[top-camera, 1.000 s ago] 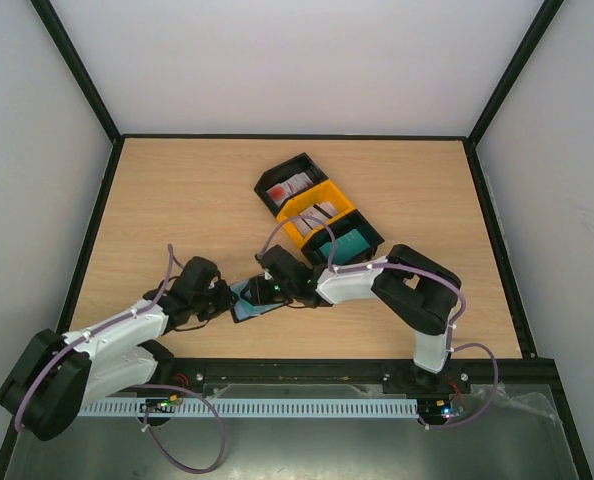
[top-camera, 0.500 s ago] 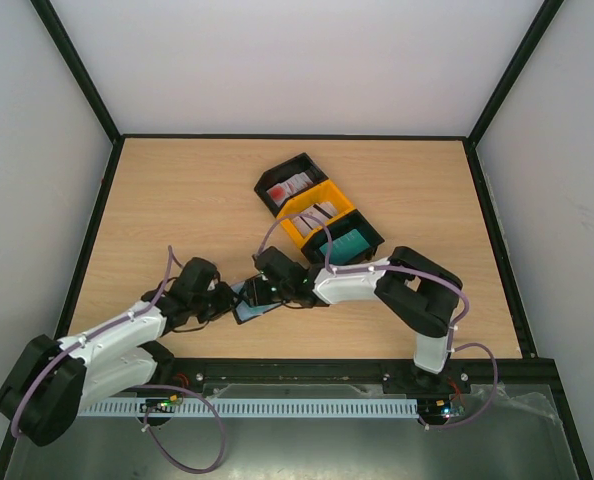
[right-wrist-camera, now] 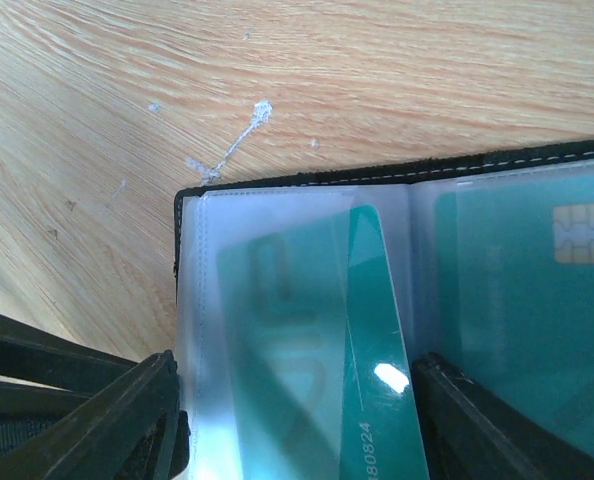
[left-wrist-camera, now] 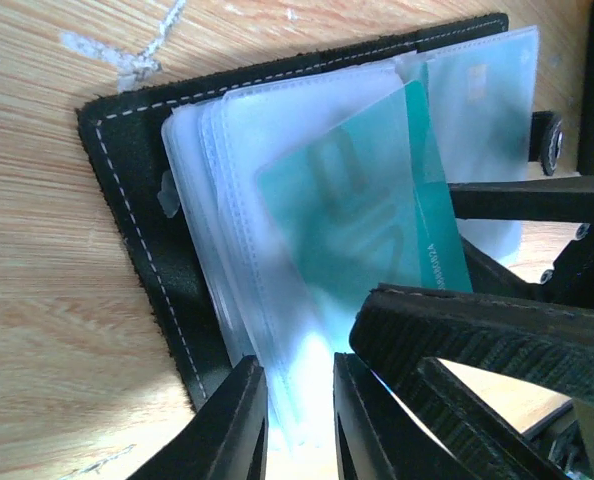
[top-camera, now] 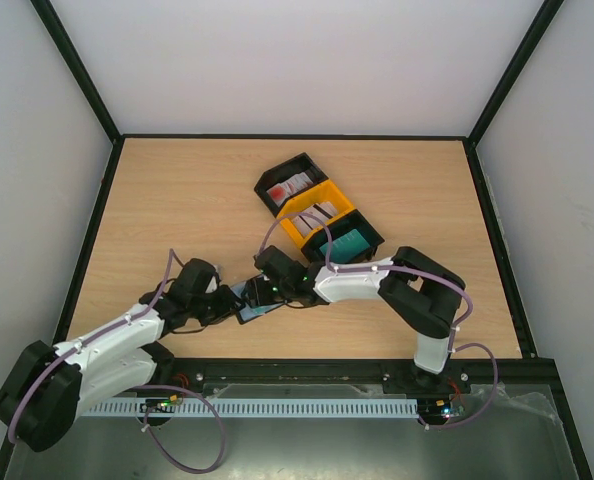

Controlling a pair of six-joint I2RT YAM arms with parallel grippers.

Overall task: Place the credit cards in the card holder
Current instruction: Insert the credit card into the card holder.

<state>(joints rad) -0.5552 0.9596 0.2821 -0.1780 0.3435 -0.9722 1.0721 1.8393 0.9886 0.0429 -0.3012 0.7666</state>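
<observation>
The left pincer (left-wrist-camera: 297, 365) was slightly open, its fingers apart at the edge of the clear sleeves (left-wrist-camera: 227, 200) that fan out of the card holder (left-wrist-camera: 127, 220). The card holder lay open and flat on the wooden surface (left-wrist-camera: 47, 330), its black stitched cover underneath.

The right pincer (right-wrist-camera: 295, 362) reached the card holder from the opposite side with its fingers spread wide, one on either side of a teal card (right-wrist-camera: 372, 330). That teal card sat tilted on the card holder. Part of it was tucked under a clear sleeve, and a strip along its long edge was bare and shiny. Whether a finger of the right pincer touched that edge could not be told. In the card holder's neighbouring pocket lay a second teal card (right-wrist-camera: 517, 290) with a chip, fully behind plastic.

Beyond the card holder, farther from the arms' bases, three trays stood touching in a slanted row. Nearest the card holder was a black tray (top-camera: 369, 232) holding teal cards (top-camera: 349, 243). Next came a yellow tray (top-camera: 299, 232) with pale cards (top-camera: 318, 212). Farthest was another black tray (top-camera: 277, 170) with red-blotched white cards (top-camera: 289, 185).
</observation>
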